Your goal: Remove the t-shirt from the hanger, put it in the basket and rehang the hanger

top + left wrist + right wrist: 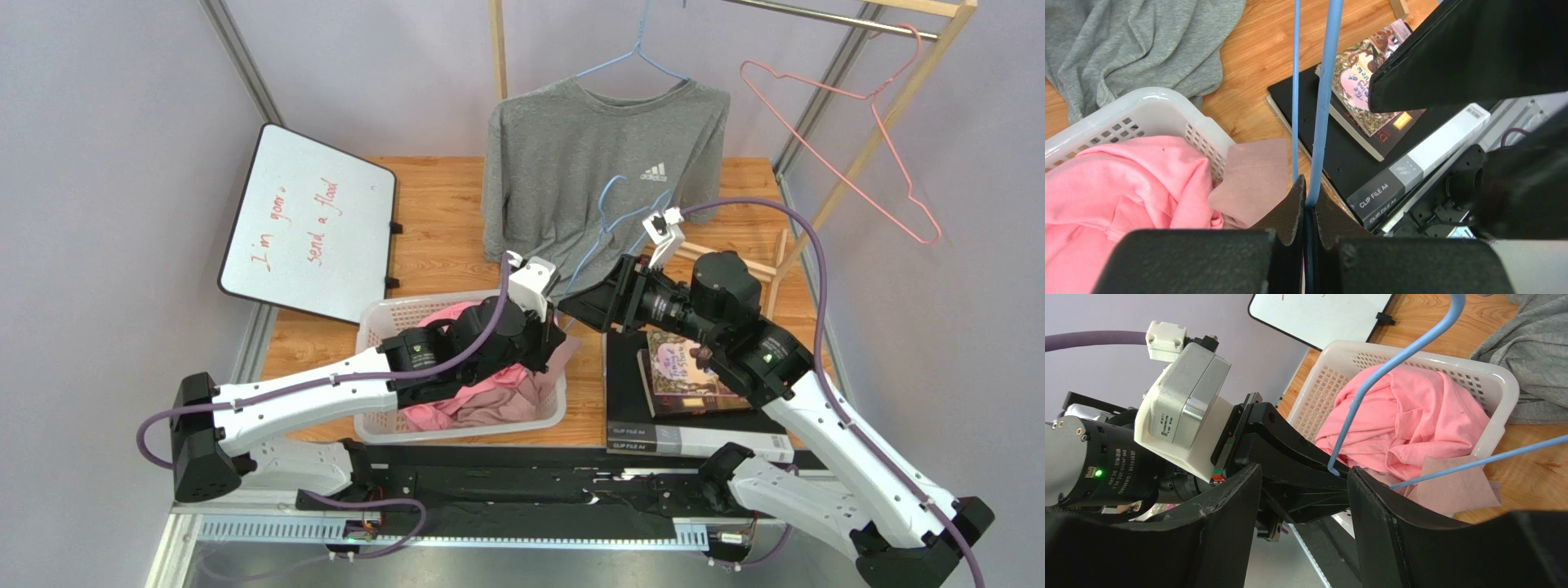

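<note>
The wooden table point(429, 196) fills the middle of the top view, with a rack point(497, 49) standing at its far edge; the grey t-shirt point(577, 159) hangs there, spread flat, with the upper blue hanger point(638, 52) showing above its collar and hooked over the rack; in the left wrist view the shirt's lower folds lie on the wood just beyond the basket.

A whiteboard point(307, 227) with red writing leans at the far left; a white basket point(491, 429) sits near the front, heaped with pink clothes point(491, 398); to its right lies a black clip file box point(687, 435) with a book point(681, 368) on top; a pink hanger point(914, 184) dangles from the right end of the rack.

A second, lower blue hanger point(1323, 110) is up in the air in front of the shirt, bare of clothing.

The left gripper point(1308, 202) is clamped tight on a bend of this hanger, the jaws meeting around the wire; the right gripper point(1303, 470) faces it with its jaws partly apart; the hanger's corner sits in the gap between them, close to one finger, and they grip nothing.
</note>
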Robot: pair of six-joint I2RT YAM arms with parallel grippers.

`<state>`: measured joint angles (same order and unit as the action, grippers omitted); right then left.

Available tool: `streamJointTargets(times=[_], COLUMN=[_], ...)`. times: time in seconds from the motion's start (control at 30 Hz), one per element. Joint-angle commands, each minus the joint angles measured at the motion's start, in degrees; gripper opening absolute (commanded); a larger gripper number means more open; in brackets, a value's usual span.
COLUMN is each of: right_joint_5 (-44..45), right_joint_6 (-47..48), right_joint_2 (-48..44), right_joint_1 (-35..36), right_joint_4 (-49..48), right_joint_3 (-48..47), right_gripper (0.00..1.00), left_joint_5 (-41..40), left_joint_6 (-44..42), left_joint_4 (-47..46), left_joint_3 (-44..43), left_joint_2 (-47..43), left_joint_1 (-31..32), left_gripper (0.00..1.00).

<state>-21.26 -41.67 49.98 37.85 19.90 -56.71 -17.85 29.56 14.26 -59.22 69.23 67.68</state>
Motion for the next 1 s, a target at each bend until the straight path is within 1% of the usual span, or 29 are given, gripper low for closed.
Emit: streamJointTargets(times=[0.0,0.03,0.07,0.17,0.3,0.33,0.47,0.5,0.6,0.63,0.73,0.8,0.87,0.9,0.93,0.97], right_joint_5=[9.02,10.69,14.45,20.09,21.17,21.17,27.91,28.98,30.31,30.48,31.62,31.45,31.19,31.10,31.19,30.93], right_joint_6=[2.56,2.73,3.00,3.35,3.18,2.91,3.17,3.35,3.00,2.91,3.00,4.31,5.45,7.20,8.09,8.88], right_joint_2=[0.82,0.56,0.39,-0.23,1.26,2.31,3.29,3.20,3.55,3.72,5.13,5.48,5.13,4.44,3.99,3.47], right_joint_1=[3.10,4.42,5.30,8.03,9.96,10.23,13.12,14.35,14.71,14.80,14.80,14.71,14.63,14.45,14.28,13.93], right_joint_4=[-0.30,-0.39,-1.09,-3.71,-7.24,-7.42,-7.94,-8.47,-11.02,-11.37,-11.73,-12.25,-12.17,-12.25,-12.25,-12.17], right_joint_3=[-2.00,-1.74,-1.04,0.89,1.86,1.86,2.65,3.70,4.94,5.03,4.77,4.85,4.94,4.94,5.03,5.03], right_gripper=[0.59,0.58,0.57,0.55,0.51,0.48,0.40,0.39,0.33,0.23,0.00,0.00,0.00,0.00,0.00,0.00], left_joint_5=[-2.72,-2.63,-2.55,-2.63,-2.98,-2.98,-2.90,-2.81,-3.16,-3.25,-3.16,-3.16,-3.60,-3.86,-3.95,-3.95], left_joint_6=[3.22,3.48,4.18,5.32,6.47,6.65,7.00,7.00,7.35,7.53,8.49,8.85,9.55,9.64,9.46,9.20], left_joint_4=[-3.62,-4.76,-5.29,-6.44,-7.67,-8.10,-8.72,-8.72,-8.02,-7.85,-9.42,-10.04,-9.87,-9.87,-9.78,-9.61], left_joint_3=[-1.69,-1.34,-0.47,0.33,1.56,1.74,1.92,1.92,1.39,1.48,2.70,4.02,5.42,6.04,6.66,7.79], left_joint_2=[-0.41,-0.50,-0.85,-1.38,-2.17,-2.26,-2.08,-1.91,-1.56,-1.56,-2.08,-2.87,-3.84,-5.32,-6.21,-7.26], left_joint_1=[0.17,0.26,0.26,0.70,1.05,1.05,1.14,1.14,1.14,1.14,1.14,1.14,1.14,1.14,1.14,1.14], left_gripper=[0.00,0.00,0.00,0.00,0.00,0.00,0.00,0.00,0.00,0.00,0.00,0.00,0.22,0.35,0.52,0.56])
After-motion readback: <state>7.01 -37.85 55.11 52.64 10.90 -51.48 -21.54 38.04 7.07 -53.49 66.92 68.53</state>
